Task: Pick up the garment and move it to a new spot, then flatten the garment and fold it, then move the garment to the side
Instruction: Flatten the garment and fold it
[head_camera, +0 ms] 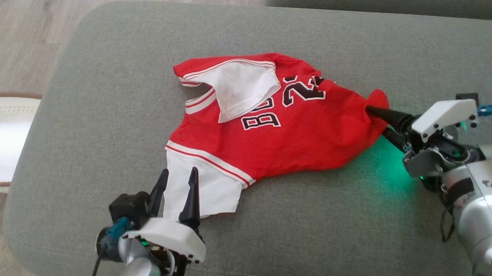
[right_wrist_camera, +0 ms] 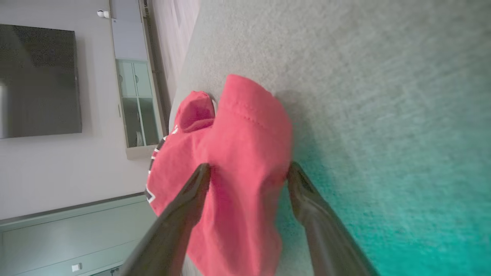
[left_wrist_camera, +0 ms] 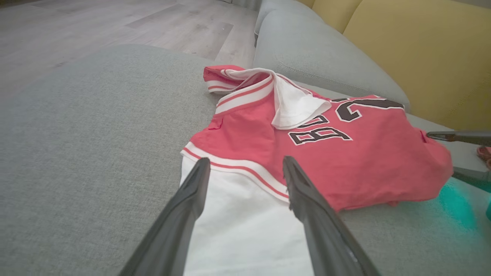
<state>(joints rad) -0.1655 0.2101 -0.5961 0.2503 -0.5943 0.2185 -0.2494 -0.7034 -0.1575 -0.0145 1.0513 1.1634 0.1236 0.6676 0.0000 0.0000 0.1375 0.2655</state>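
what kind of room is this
Most likely a home living room: a grey sofa with yellow back cushions, a dark wall TV and a glass-door cabinet.

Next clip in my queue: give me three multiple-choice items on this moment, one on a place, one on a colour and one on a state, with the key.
1. Where does the garment lie?
A. on the wooden floor
B. on the grey cushion
C. draped over a yellow backrest

2. What colour is the sleeve that the fingers of the left gripper straddle?
A. white
B. black
C. yellow

3. How do the fingers of the right gripper stand?
A. pinched shut, tips touching
B. holding the garment up in the air
C. spread apart, with red cloth between them

Key:
1 B: the garment rests on grey upholstery.
2 A: the left wrist view shows plain white cloth between the fingers.
3 C: the right wrist view shows a wide gap with red cloth in it.
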